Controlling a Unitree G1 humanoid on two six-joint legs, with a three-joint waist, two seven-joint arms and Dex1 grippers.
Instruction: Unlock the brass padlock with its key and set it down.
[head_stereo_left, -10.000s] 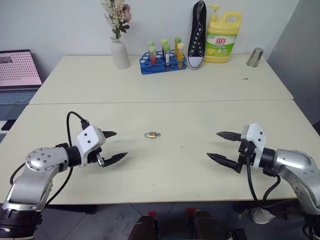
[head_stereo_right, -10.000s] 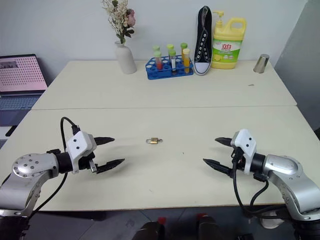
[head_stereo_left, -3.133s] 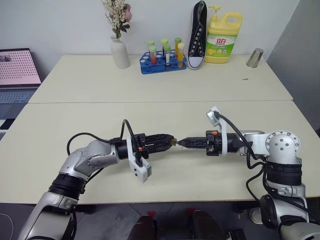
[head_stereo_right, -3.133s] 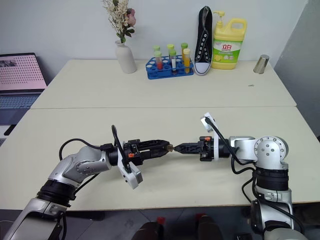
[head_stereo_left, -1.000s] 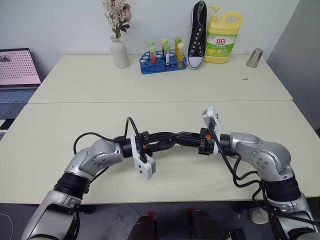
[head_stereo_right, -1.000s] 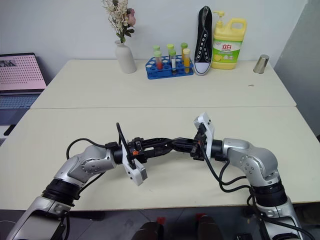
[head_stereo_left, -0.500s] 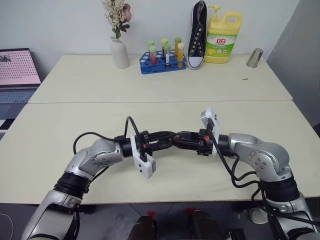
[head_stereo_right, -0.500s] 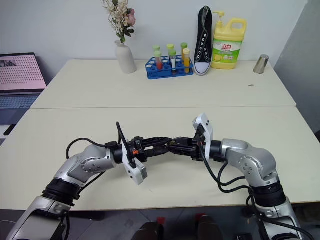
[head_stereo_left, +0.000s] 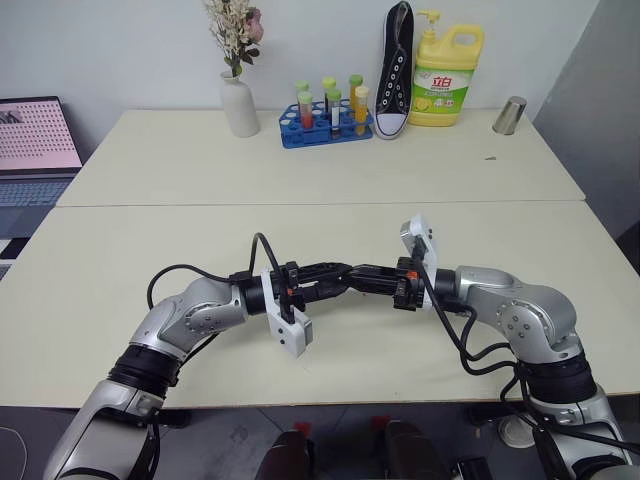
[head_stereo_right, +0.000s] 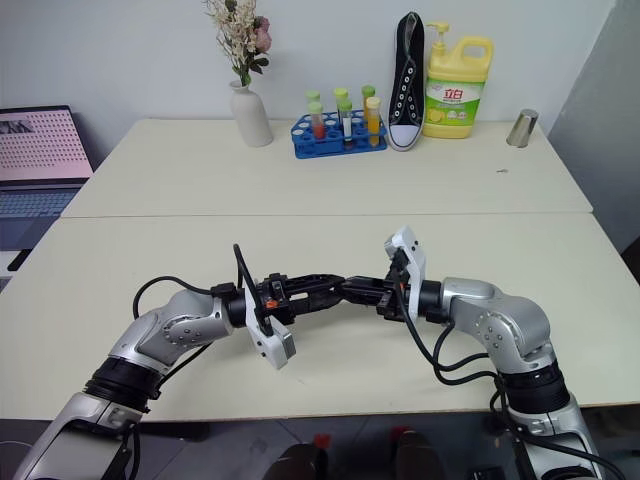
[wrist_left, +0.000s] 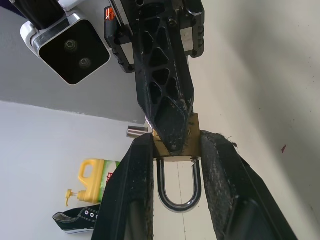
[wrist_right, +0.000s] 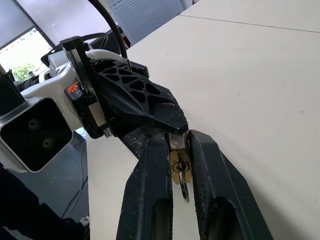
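Both arms meet above the near part of the counter (head_stereo_left: 120, 250), clear of its surface. The left gripper (wrist_left: 176, 150) is clamped on the brass padlock (wrist_left: 176, 145), holding the body by its two sides; the silver shackle hangs in the gap between the fingers and appears seated in the body. The right gripper (wrist_right: 180, 150) is pinched together on the padlock body too, with the key sticking out of the body between its fingers.

Step in hand: handing the padlock from the left gripper to the right in mid-air. The key is seated in the keyway. The next move calls for the left gripper to open and back off, leaving the padlock in the right gripper; both parts are small against the fingers, so a slip appears likely if the right grip loosens.

Containers at the far edge:
- blue rack (head_stereo_left: 325, 125): tubes with coloured contents and green or yellow caps.
- white vase (head_stereo_left: 240, 105): dried flowers.
- yellow detergent bottle (head_stereo_left: 445, 75): contents not visible.
- metal cup (head_stereo_left: 510, 115): contents not visible.
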